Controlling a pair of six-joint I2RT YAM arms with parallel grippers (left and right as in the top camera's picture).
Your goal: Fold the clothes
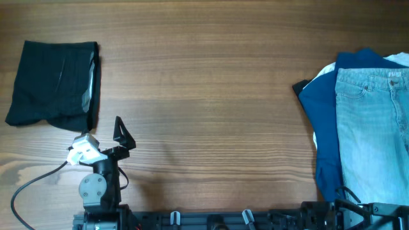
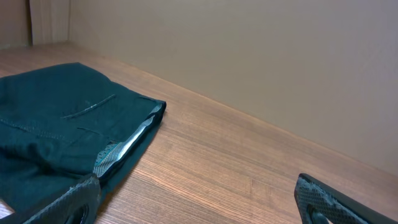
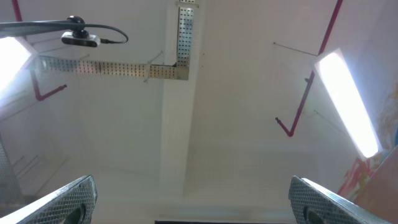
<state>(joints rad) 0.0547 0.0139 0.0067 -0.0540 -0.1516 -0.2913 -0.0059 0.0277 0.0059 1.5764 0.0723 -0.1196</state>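
At the near edge the left arm [image 1: 96, 185] stands low, the left jaws spread wide with nothing between them, pointing toward the black shorts [image 1: 54, 83]. Over on the right, the right arm [image 1: 358, 207] is tucked against the same edge. The right jaws are likewise spread and empty, aimed up at the ceiling. Further in, on the left of the tabletop [image 1: 211, 96], the shorts lie as a compact, roughly square bundle, near the left jaws but not touched by them. A pale lining strip [image 2: 124, 149] shows along the side facing the middle. Well apart, at the right end, light jeans [image 1: 374, 134] lie on a blue garment [image 1: 323, 115]. I'd judge the shorts light, soft and limp, likely to sag and to slide on the smooth wood unless taken at two points. The thicker waistband edge or a corner looks the surest place to pinch, low against the wood
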